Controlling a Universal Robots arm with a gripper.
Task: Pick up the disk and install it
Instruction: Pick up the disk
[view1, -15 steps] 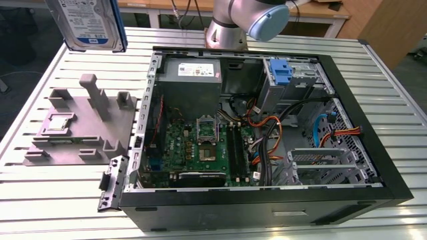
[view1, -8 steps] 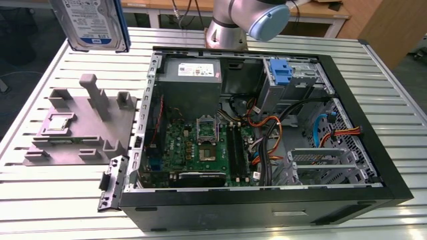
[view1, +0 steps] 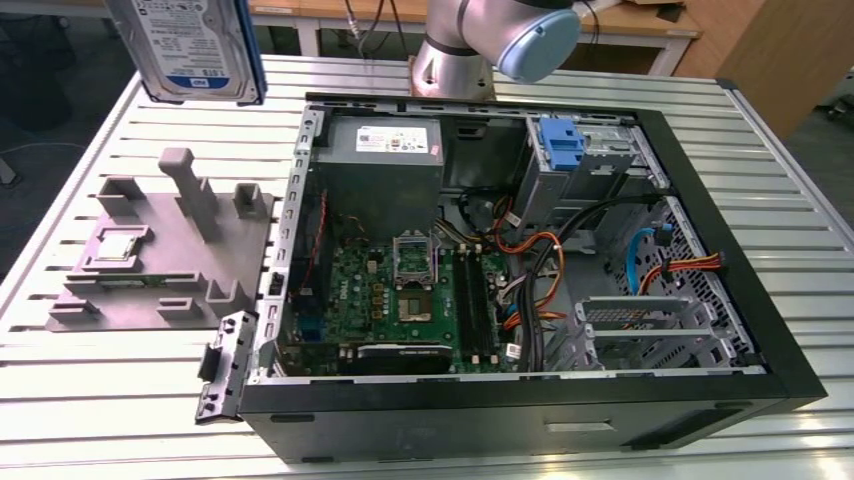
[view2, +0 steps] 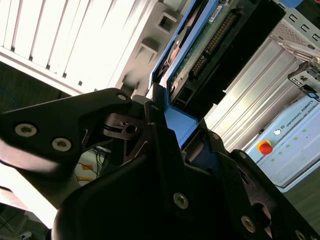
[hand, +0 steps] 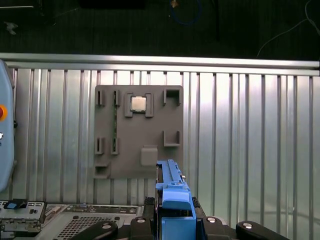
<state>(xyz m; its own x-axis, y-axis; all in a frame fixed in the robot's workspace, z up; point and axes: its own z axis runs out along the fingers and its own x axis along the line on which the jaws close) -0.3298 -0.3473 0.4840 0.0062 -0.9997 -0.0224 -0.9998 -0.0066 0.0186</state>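
The disk (view1: 187, 45), silver-grey with a white-and-blue label, hangs high in the air at the exterior view's upper left, above the slatted table and left of the open computer case (view1: 534, 400). In the second wrist view my gripper (view2: 182, 127) is shut on the disk (view2: 200, 55) at its blue side rail, and the drive's green circuit board shows. In the first wrist view the blue-railed disk (hand: 172, 192) stands edge-on between the black fingers of my gripper (hand: 175, 222), above the grey fixture plate (hand: 139, 131).
The grey fixture plate (view1: 147, 250) with upright posts and a small chip (view1: 118, 245) lies left of the case. Inside the case are a power-supply box (view1: 380, 140), a blue bracket (view1: 563, 145), a motherboard, cables and a metal drive cage (view1: 647, 325). The arm's base (view1: 461, 50) stands behind.
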